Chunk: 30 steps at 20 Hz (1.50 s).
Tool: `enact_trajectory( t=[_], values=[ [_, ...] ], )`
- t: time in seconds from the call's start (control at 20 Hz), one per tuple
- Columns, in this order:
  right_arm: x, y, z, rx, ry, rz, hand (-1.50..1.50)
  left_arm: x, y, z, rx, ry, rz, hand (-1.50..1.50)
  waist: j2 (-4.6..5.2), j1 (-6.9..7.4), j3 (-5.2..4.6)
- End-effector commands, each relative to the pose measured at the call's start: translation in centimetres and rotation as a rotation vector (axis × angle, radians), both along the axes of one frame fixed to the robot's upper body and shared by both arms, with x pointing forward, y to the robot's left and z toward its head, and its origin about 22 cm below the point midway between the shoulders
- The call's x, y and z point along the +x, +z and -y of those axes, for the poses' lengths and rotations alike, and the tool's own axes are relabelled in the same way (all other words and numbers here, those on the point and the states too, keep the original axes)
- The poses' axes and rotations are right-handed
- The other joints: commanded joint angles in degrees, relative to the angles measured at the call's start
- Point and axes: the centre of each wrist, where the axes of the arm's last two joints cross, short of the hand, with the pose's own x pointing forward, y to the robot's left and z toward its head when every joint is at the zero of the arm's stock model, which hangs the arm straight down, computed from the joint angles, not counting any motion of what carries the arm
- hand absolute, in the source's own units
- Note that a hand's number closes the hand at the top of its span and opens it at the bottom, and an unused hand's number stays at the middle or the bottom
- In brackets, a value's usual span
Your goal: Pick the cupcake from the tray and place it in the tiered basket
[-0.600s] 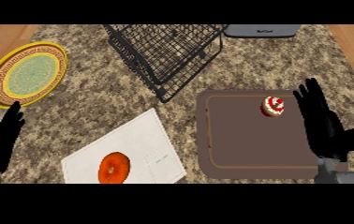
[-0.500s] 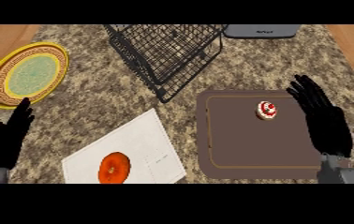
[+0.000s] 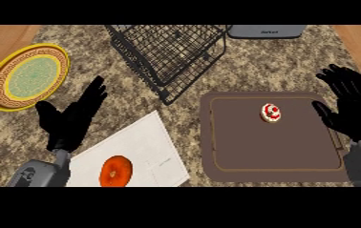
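Observation:
A small cupcake [image 3: 270,113] with white and red topping sits on the brown tray [image 3: 268,150], toward its far side. The black wire tiered basket [image 3: 169,53] stands at the back centre of the counter. My right hand [image 3: 343,105] is open at the tray's right edge, fingers straight, a short way right of the cupcake and not touching it. My left hand [image 3: 72,119] is open over the counter at the left, fingers pointing up and right, holding nothing.
A yellow and green plate [image 3: 29,76] lies at the far left. A white board [image 3: 144,153] at the front carries an orange doughnut [image 3: 116,171]. A grey appliance [image 3: 266,31] stands at the back right.
My left hand has come in from the left edge toward the centre, forearm now showing. My right hand shifted slightly. The view has not moved.

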Motion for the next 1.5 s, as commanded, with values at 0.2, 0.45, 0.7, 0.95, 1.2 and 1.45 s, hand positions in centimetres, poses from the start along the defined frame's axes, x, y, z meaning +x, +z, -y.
enact_trajectory(
  t=[0.2, 0.45, 0.7, 0.95, 1.2, 1.45],
  values=[
    [-1.6, 1.5, 7.2, -0.29, 0.197, 0.164, -1.5, 0.9, 0.7, 2.3, -0.033, -0.073, 0.014, 0.0, -0.46, 0.35, -0.16],
    [-2.2, 5.1, 7.5, -0.646, 0.123, 0.096, -1.5, 2.1, 1.9, 4.0, -0.048, -0.056, 0.0, 0.0, -0.76, -0.65, -0.3],
    [-4.2, 9.0, 8.5, -0.964, -0.012, -0.029, -1.5, 0.4, 0.6, 3.6, -0.045, -0.045, -0.01, 0.0, -1.21, -1.62, -0.48],
    [-6.0, 11.8, 2.8, -1.016, 0.026, -0.114, -1.5, 0.7, 0.3, 1.3, -0.06, -0.045, -0.01, 0.0, -1.1, -1.6, -0.46],
    [-6.2, 13.1, -2.5, -1.009, 0.035, -0.172, -1.5, 0.6, -0.7, 3.8, -0.048, -0.064, 0.015, 0.0, -0.68, -0.11, -0.33],
    [-6.8, 10.6, -5.0, -1.133, -0.028, -0.267, -1.5, 1.2, 0.1, 6.0, -0.063, -0.065, 0.001, 0.0, -0.56, 0.27, -0.27]
  ],
)
